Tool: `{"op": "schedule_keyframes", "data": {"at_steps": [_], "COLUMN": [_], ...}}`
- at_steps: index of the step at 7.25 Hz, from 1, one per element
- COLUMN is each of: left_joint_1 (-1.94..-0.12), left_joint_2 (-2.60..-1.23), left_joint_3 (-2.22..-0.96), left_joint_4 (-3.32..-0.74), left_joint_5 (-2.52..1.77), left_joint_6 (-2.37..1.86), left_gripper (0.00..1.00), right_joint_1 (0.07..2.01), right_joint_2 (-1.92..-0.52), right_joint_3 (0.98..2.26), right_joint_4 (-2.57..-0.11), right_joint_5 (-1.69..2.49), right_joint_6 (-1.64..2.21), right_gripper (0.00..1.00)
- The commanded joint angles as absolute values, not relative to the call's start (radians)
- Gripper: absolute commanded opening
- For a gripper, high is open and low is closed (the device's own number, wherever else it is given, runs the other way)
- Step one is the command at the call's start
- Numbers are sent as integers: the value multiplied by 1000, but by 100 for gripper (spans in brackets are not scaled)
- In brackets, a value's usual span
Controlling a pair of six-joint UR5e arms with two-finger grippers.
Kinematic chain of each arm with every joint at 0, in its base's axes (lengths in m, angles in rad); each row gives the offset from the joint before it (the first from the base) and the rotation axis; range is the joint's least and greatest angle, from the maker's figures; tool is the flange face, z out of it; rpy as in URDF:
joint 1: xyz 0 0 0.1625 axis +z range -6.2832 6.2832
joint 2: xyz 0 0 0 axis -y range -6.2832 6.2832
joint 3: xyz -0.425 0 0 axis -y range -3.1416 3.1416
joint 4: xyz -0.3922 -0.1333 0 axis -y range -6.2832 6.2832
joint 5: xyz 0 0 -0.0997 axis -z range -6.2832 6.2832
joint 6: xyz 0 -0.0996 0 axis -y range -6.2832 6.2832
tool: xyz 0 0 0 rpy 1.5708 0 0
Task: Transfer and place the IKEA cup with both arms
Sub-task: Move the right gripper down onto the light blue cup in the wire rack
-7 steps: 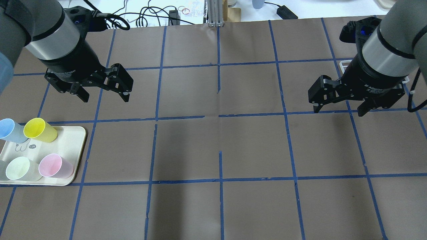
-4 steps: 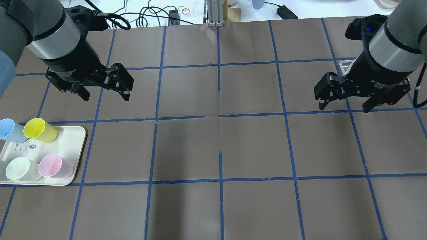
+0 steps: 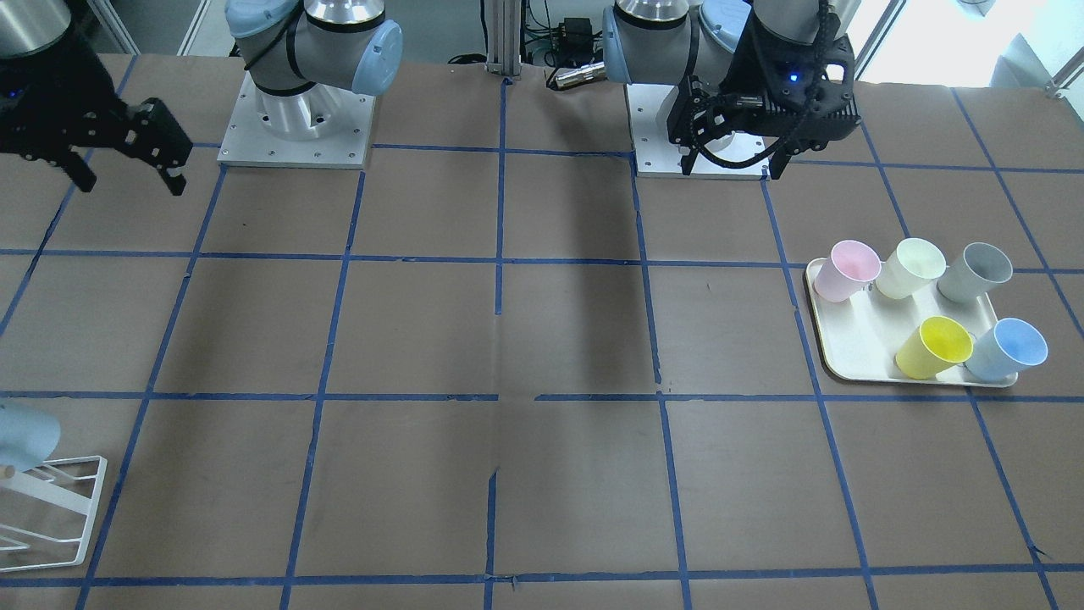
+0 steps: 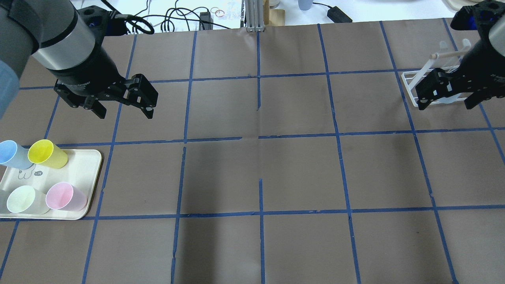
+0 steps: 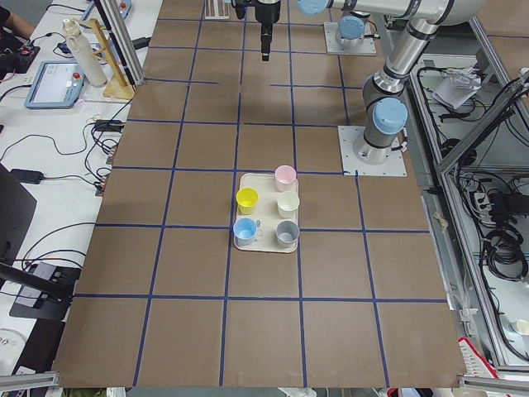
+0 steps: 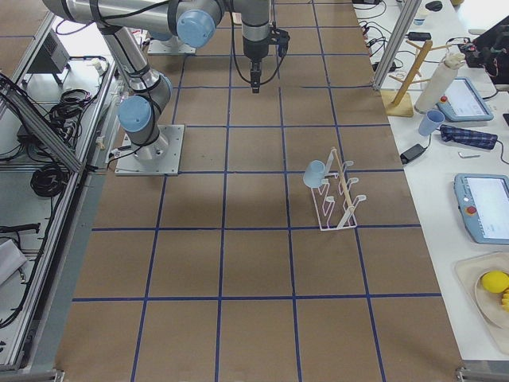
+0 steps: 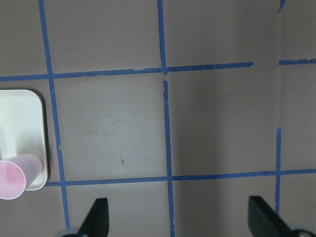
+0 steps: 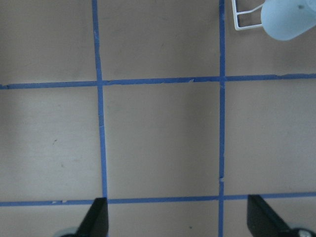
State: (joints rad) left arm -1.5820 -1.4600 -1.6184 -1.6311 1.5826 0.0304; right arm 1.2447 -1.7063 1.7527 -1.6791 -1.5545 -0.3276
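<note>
Both pincers are empty rn, so nothing's in transit. Your left gripper (image 4: 125,112) hangs w/ jaws spread wide over the bare table (image 4: 300,173), near the tray (image 4: 75,169) but not above it. The left wrist view gives only two fingertips far apart, the tray corner and the pink cup (image 7: 11,177). Your right gripper (image 4: 446,103) is also wide open and holds nothing, over at the far right, close by the white rack (image 6: 338,208). Its wrist view shows bare table below it, w/ the rack's corner at the frame edge.

The IKEA cup is one of two look-alike blue cups, and I can't tell you for sure which. The tray blue cup (image 3: 1008,347) stands upright, mouth up, at the tray's outer corner, just beside the yellow cup (image 3: 934,346), w/ the pale-green cup (image 3: 910,267) and grey cup (image 3: 976,271) in the row behind. The rack blue cup (image 6: 316,172) hangs tipped on a peg at one end of the rack, clear of the table.

My read: if the rack cup is the one meant, then nothing's been picked yet, and the right arm is on its way to grip it. If it's the tray cup, nothing's begun. The left arm has to go to the tray, grip it and bring it to mid-table, then pass it to the right arm, which hangs it. The open right pincer heading for the rack leans me to the first reading, approx.
</note>
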Motion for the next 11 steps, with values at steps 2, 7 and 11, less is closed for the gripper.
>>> {"op": "schedule_keyframes", "data": {"at_steps": [2,7,11], "left_joint_1": [-1582,-1583,-1574], "left_joint_2": [-1474,-1476,-1468], "left_joint_3": [-1611,-1594,-1598], "left_joint_4": [-1629,-1617,-1615], "left_joint_5": [1580,1566,1569], "left_joint_6": [31,14,23], "left_gripper": [100,100,100], "right_joint_1": [1155,1078,1075], "right_joint_2": [-1544,-1315,-1250], "right_joint_3": [1738,1664,1664], "right_joint_4": [-1900,-2104,-2192], "right_joint_5": [-1555,-1517,-1505], "right_joint_6": [-585,-799,-804], "right_gripper": [100,100,100]}}
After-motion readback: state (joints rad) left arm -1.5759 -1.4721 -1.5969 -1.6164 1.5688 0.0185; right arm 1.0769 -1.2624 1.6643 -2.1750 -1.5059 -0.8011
